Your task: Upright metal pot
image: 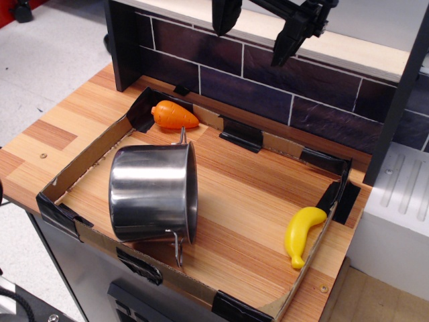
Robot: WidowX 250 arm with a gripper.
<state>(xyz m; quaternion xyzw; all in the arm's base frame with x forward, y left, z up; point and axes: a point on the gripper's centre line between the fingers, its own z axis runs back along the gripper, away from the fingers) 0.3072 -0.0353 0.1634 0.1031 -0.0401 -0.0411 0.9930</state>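
Gripper [258,30] hung high at the top of the view, fingers [226,17] apart with nothing between them. Metal pot [153,194] lay well below and to the left of the fingers, nearer the camera, on its side inside the cardboard-walled tray [87,157].

Pot's long axis ran roughly left to right across the wooden board, closed base toward the left edge, open mouth facing right toward the banana [299,235]. One wire loop handle [181,136] stood up at the far side of the rim, the other [177,249] lay at the near side.

Judged: rigid, thin-walled steel, probably moderate in weight, polished and likely slippery on the curved wall. A grip around the body looked poor. Better hold would be the rim's upper edge, one finger inside the mouth, one outside, then tipping base-down. Carrot [174,115] sat below the fingers, beyond the pot, apart from it.
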